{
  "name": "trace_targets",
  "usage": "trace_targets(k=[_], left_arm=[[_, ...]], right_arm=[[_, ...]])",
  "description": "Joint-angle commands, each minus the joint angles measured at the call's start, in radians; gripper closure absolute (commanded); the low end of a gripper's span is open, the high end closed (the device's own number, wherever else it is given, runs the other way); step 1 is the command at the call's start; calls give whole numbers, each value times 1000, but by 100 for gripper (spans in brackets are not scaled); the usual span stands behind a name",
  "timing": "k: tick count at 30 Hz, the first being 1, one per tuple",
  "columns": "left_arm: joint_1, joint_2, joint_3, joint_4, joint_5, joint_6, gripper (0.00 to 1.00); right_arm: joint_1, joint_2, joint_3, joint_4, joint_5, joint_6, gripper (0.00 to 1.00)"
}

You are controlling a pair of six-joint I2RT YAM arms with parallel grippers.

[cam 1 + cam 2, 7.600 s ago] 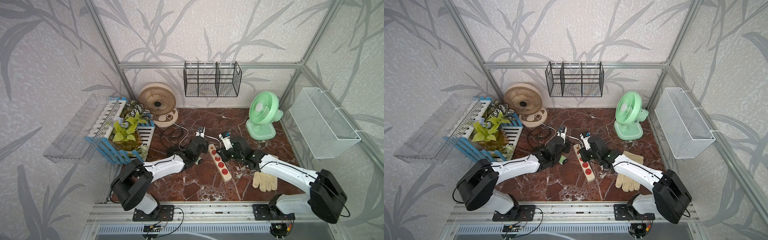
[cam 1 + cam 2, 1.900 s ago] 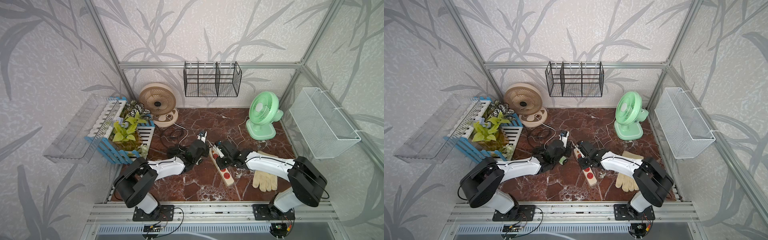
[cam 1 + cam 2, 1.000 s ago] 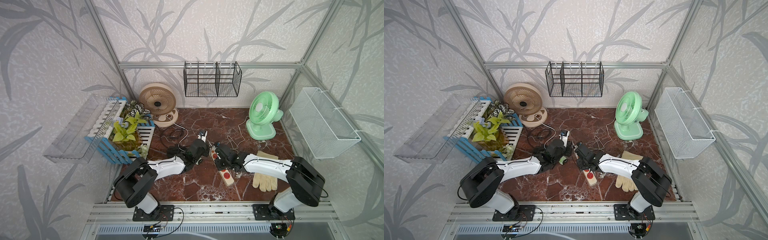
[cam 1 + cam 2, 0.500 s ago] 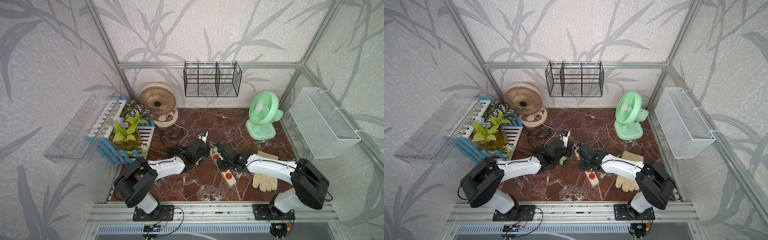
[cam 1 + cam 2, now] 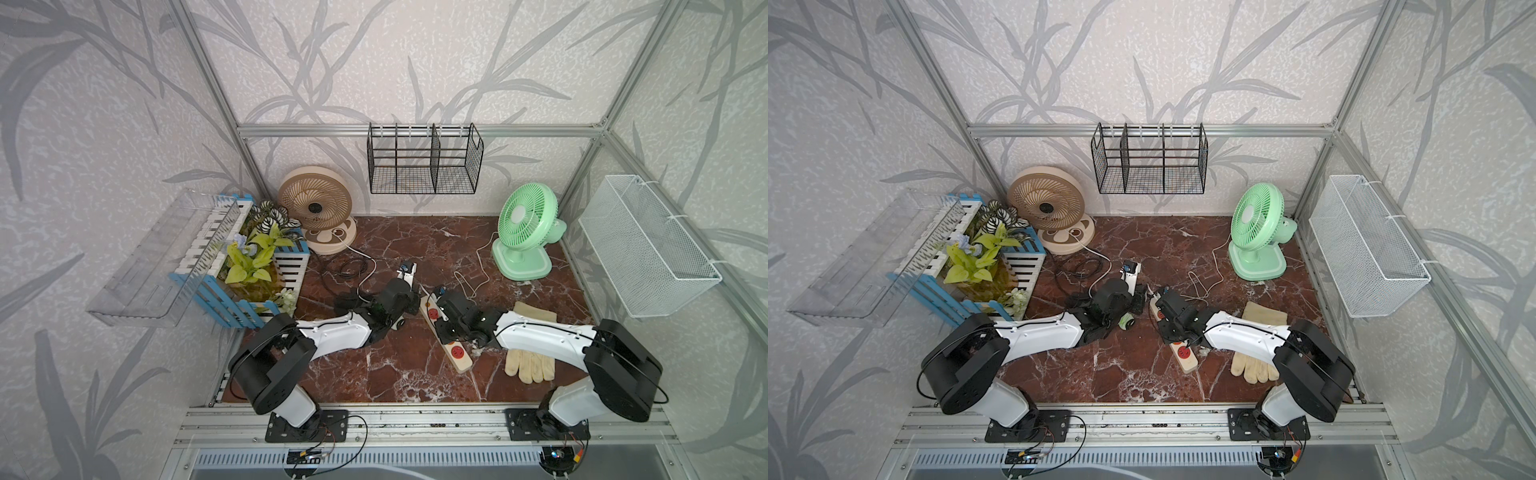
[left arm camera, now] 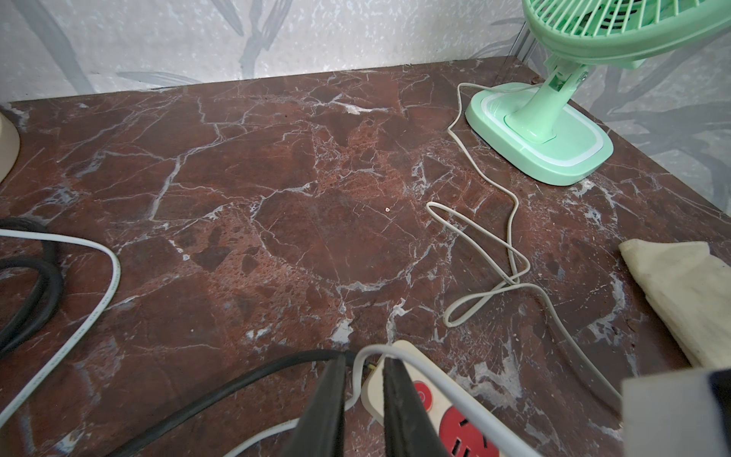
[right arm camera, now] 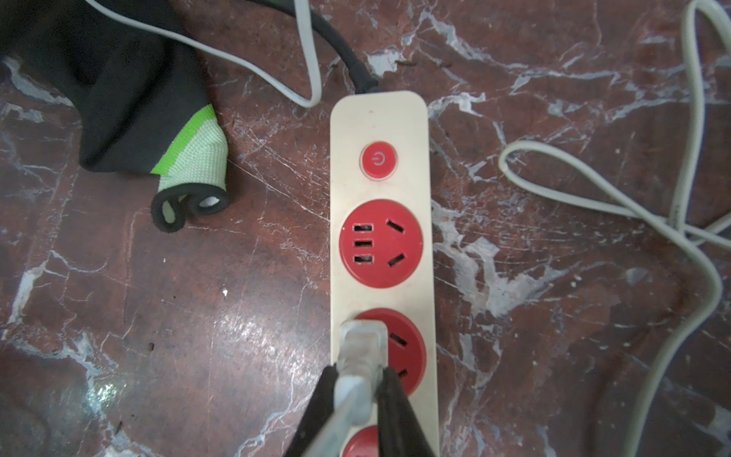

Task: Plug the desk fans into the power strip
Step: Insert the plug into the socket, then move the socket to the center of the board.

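Plug (image 7: 362,348) moved onto power strip (image 7: 379,118) | 1 beige fan (image 5: 314,203) | 1 green fan (image 5: 525,220)

Right end effector (image 7: 358,372) clamped; left (image 6: 364,358) perhaps too.

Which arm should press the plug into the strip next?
Right. The right gripper clamps the white plug, whose tip is at the second socket of the power strip. The left gripper sits by the strip's cord end, away from the plug.

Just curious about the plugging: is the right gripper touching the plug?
Touching. Right wrist view: the right gripper pinches the plug from both sides, over the strip.
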Motion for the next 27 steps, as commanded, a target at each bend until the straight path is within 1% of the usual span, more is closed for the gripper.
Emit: trace_targets(k=[1, 2, 4, 5, 9, 11, 15, 21, 27], left_arm=[[1, 2, 25, 8, 7, -9, 77], [1, 0, 25, 8, 5, -9, 76], [1, -6, 22, 8, 0, -9, 74], [1, -8, 21, 8, -1, -9, 74], [1, -10, 17, 12, -4, -9, 70], [0, -9, 18, 11, -3, -9, 69], [1, -6, 16, 17, 1, -10, 64], [1, 11, 19, 20, 10, -15, 63], [1, 13, 20, 20, -2, -14, 63]], right_arm=[[8, -15, -10, -186, -7, 15, 81], [8, -40, 1, -197, -3, 17, 74], [7, -80, 21, -213, 4, 24, 66], [7, -110, 35, -219, 6, 28, 59], [5, -173, 44, -238, 3, 54, 47], [1, -209, 7, -245, 5, 74, 39], [-4, -266, -106, -235, -51, 93, 34], [-2, -345, -202, -290, -115, 95, 33], [-3, -415, -245, -336, -156, 147, 33]])
